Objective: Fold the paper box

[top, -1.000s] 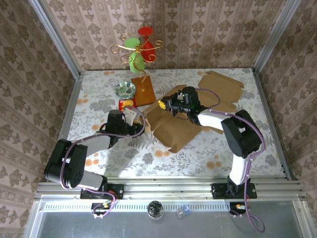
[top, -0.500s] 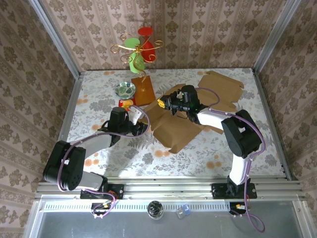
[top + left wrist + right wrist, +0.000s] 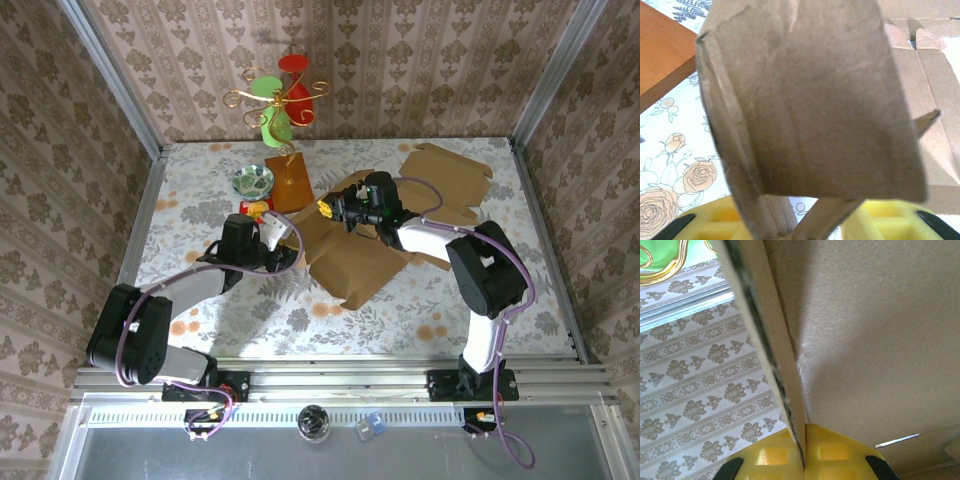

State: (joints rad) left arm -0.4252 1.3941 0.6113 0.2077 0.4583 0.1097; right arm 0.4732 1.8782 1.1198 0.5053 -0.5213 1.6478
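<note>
The paper box point(image 3: 355, 255) is a brown cardboard blank lying mostly flat in the middle of the table. My left gripper point(image 3: 284, 252) is at its left edge. In the left wrist view a raised, bent flap point(image 3: 805, 100) of the box runs down between the yellow fingers point(image 3: 715, 222), and the gripper point(image 3: 795, 227) is partly open around it. My right gripper point(image 3: 332, 210) is at the box's far side. It point(image 3: 804, 452) is shut on the thin edge of an upright panel point(image 3: 875, 340), which stands on edge between the yellow pads point(image 3: 770, 455).
A wooden block point(image 3: 288, 182) carrying a gold wire stand with red and green discs point(image 3: 280, 95) stands behind the box, also at the left wrist view's top left point(image 3: 660, 55). A small patterned bowl point(image 3: 254, 181) and a red-yellow item point(image 3: 255, 209) sit beside it. Walls enclose the table.
My left gripper has shifted slightly towards the box and closed a little on the flap. The right gripper and its panel have stayed put.
</note>
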